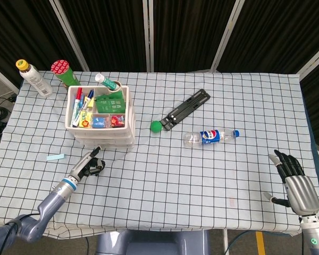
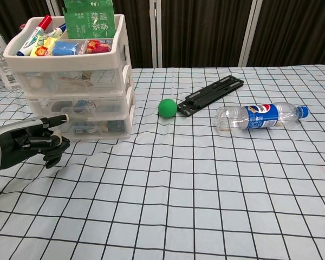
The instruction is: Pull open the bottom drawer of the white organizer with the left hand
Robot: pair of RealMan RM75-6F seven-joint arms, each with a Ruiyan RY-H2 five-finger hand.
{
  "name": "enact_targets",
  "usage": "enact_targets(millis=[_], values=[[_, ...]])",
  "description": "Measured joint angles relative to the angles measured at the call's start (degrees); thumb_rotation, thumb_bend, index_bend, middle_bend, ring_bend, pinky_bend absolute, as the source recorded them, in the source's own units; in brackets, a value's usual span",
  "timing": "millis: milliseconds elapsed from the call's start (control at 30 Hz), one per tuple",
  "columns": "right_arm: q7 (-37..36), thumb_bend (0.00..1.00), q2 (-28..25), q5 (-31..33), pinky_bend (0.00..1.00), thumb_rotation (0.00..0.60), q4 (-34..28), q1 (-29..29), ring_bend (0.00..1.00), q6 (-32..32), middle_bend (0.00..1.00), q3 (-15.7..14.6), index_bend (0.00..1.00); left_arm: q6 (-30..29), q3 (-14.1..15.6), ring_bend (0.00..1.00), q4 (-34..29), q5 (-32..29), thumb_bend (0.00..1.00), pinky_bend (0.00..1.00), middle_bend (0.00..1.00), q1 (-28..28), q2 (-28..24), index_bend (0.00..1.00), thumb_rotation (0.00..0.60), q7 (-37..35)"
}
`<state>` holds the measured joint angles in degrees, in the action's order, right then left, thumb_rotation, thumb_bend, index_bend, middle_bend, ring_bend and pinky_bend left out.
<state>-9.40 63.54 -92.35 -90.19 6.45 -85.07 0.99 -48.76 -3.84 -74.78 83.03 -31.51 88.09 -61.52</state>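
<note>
The white organizer (image 1: 102,127) (image 2: 76,81) stands at the left of the table, three drawers high, its top tray full of pens and packets. Its bottom drawer (image 2: 95,125) looks pushed in. My left hand (image 1: 87,167) (image 2: 35,143) is held above the cloth just in front of that drawer, fingers curled under and one finger stretched toward the drawer's front; I cannot tell whether it touches. My right hand (image 1: 295,183) is held above the table's right edge, fingers spread, holding nothing.
A green ball (image 1: 156,126) (image 2: 167,107), a black flat bar (image 1: 186,109) (image 2: 211,95) and a lying plastic bottle (image 1: 210,136) (image 2: 260,117) sit right of the organizer. Two bottles (image 1: 34,78) and a red-capped can (image 1: 64,73) stand behind it. A pale blue slip (image 1: 56,157) lies at left.
</note>
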Motion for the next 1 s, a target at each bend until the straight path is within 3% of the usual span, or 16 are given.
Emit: enact_targets(millis=[1000], values=[[-0.05,0.02,0.20,0.18,0.00,0.600,0.22,0.22,0.00,0.53,0.00,-0.07,0.07,2.24,-0.93,0.79,0.65,-1.64,1.00,0.72,0.83,-2.48,0.62,0.08,0.600,1.42]])
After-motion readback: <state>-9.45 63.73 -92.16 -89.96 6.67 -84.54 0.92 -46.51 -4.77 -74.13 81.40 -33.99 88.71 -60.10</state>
